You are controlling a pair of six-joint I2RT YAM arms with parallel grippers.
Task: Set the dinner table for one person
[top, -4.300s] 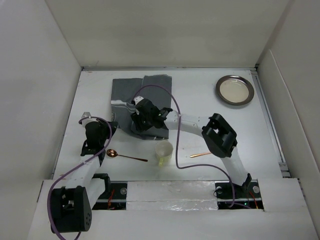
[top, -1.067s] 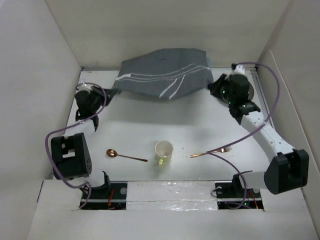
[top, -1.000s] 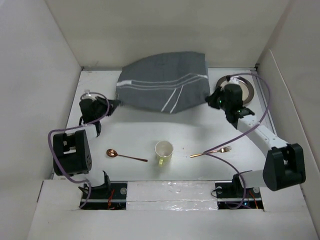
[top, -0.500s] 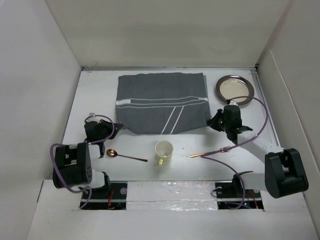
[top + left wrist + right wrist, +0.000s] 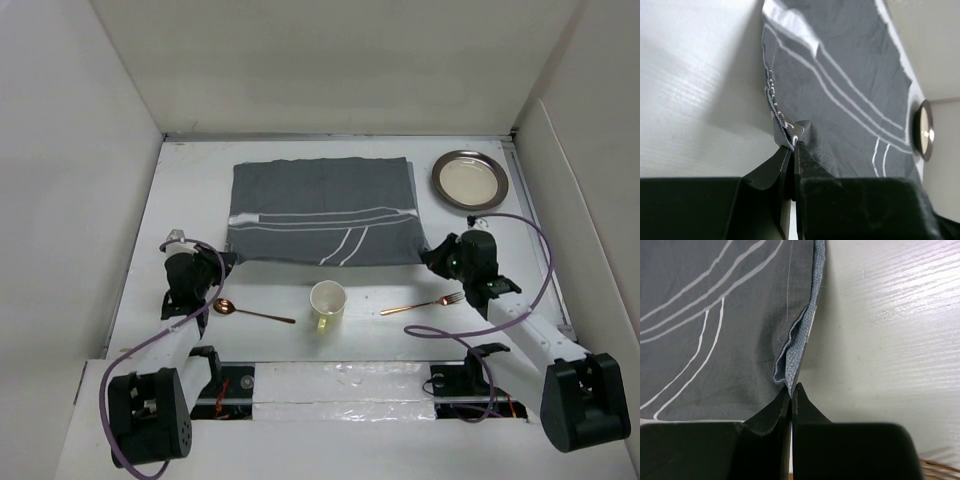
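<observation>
A dark grey cloth mat (image 5: pixel 322 210) with white stripes is spread out over the white dinner table (image 5: pixel 300 285), its near edge held up off it. My left gripper (image 5: pixel 222 262) is shut on the mat's near left corner (image 5: pixel 787 131). My right gripper (image 5: pixel 428 254) is shut on the mat's near right corner (image 5: pixel 790 371). In front of the mat stand a pale cup (image 5: pixel 328 303), a copper spoon (image 5: pixel 250 311) to its left and a copper fork (image 5: pixel 425 303) to its right. A round metal plate (image 5: pixel 469 179) sits at the far right.
White walls (image 5: pixel 70 200) close in the table on the left, back and right. My purple cables (image 5: pixel 460 325) loop over the near right of the table, close to the fork. The arm bases (image 5: pixel 340 385) line the near edge.
Both grippers have drawn the mat's near corners toward me and lowered them. The mat, held up and billowing a second ago, is now spread out over the table.
</observation>
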